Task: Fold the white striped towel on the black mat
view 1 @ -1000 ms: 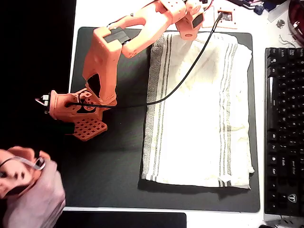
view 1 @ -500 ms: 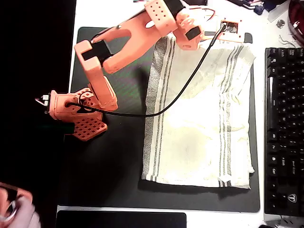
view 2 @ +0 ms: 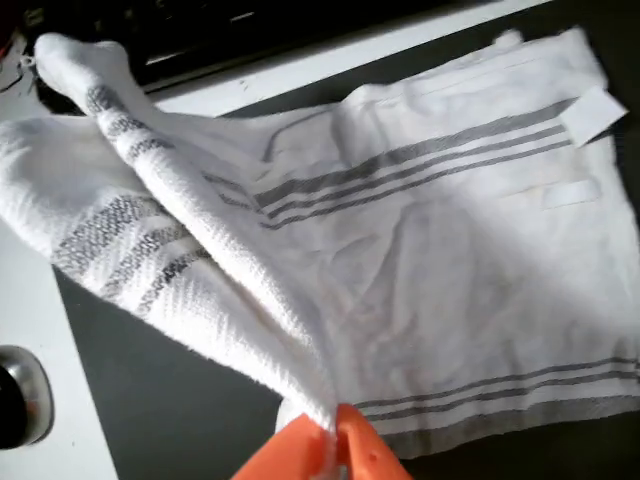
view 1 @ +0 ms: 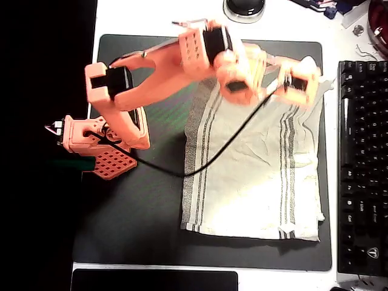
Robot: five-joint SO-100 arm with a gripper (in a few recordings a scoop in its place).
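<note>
The white striped towel (view 1: 254, 182) lies on the right half of the black mat (view 1: 139, 218). Its far edge is raised off the mat and bunched under my orange arm. My gripper (view 1: 267, 73) hovers over that edge, blurred by motion. In the wrist view my gripper (view 2: 335, 442) is shut on the towel's (view 2: 430, 270) edge. A lifted fold runs from the jaws up to the left, above the flat part of the towel and the mat (view 2: 170, 400).
A black keyboard (view 1: 362, 163) lies along the mat's right side. A mouse (view 1: 244, 6) sits beyond the mat's far edge, and it is seen again in the wrist view as the mouse (view 2: 15, 395). My arm's base (view 1: 97, 142) stands on the mat's left part. A glossy black pad (view 1: 154, 280) lies at the near edge.
My arm has swung from the mat's far edge down and right over the towel, pulling the towel's far edge up with it. The person's hand at the lower left has gone.
</note>
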